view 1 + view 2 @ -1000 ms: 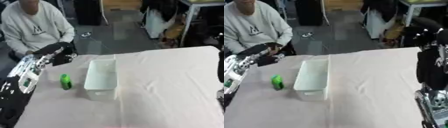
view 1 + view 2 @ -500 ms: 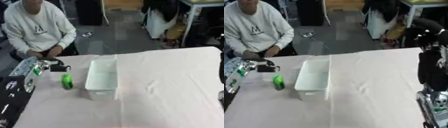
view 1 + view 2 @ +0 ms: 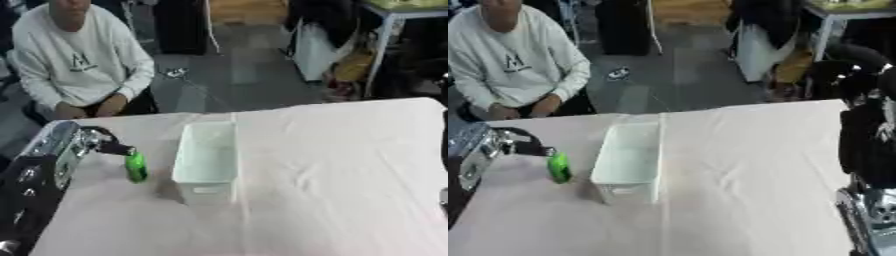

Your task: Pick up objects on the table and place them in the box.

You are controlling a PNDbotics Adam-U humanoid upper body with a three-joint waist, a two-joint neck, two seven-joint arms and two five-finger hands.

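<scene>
While our head camera looks down on the table (image 3: 350, 165), covered in a pale cloth, we see the white box (image 3: 207, 161) standing left of the middle, a long open-topped bin whose length runs from six o'clock toward twelve. At nine o'clock from the box stands the green object (image 3: 135, 167), a small bottle-like shape, just beside the box's long left wall but apart from it, upright or nearly so on the cloth. Our left hand (image 3: 103, 144) comes in from the left edge on its silver and black arm, and its dark fingers (image 3: 532, 148) reach to the top of the green object, at about eleven o'clock from it; we cannot tell whether they are curled round it or only touch it, since that spot is too blurred. Nothing that we can make out lies inside the box, though its floor shows only as a pale surface. Our right arm shows in the right eye view as a dark mass at three o'clock, with silver parts at the lower right corner at five o'clock; we cannot make out a right hand in it. Beyond the table's far edge, at eleven o'clock, sits a person in a pale sweater, touching none of these things.
</scene>
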